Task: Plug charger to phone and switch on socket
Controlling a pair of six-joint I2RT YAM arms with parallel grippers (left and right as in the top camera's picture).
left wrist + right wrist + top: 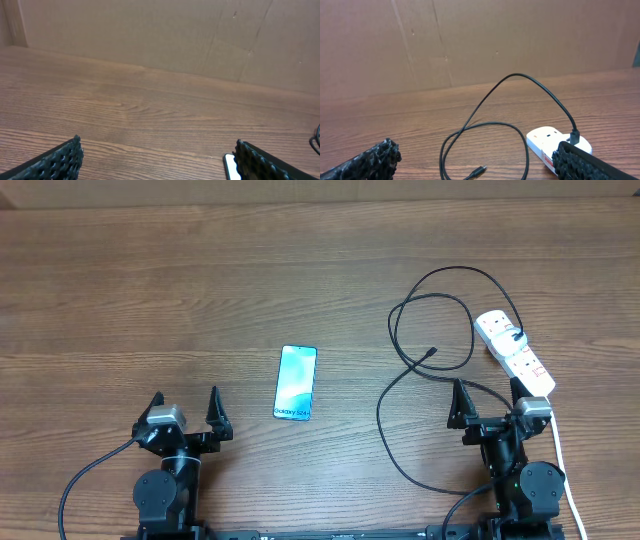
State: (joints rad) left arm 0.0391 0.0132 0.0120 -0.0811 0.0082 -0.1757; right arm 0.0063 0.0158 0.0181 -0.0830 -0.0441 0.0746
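Observation:
The phone (296, 383) lies flat mid-table, its light blue screen up; its edge shows in the left wrist view (229, 165). The black charger cable (400, 330) loops on the right half of the table. Its connector tip (431, 354) lies free on the wood, also in the right wrist view (480, 170). Its plug end (512, 335) sits in the white socket strip (514, 352), seen too in the right wrist view (547, 140). My left gripper (186, 412) is open and empty, near-left of the phone. My right gripper (487, 405) is open and empty, near the strip's near end.
The strip's white cord (563, 465) runs down past the right arm's base. A brown cardboard wall (160, 35) stands along the far table edge. Bare wood lies between the phone and the cable.

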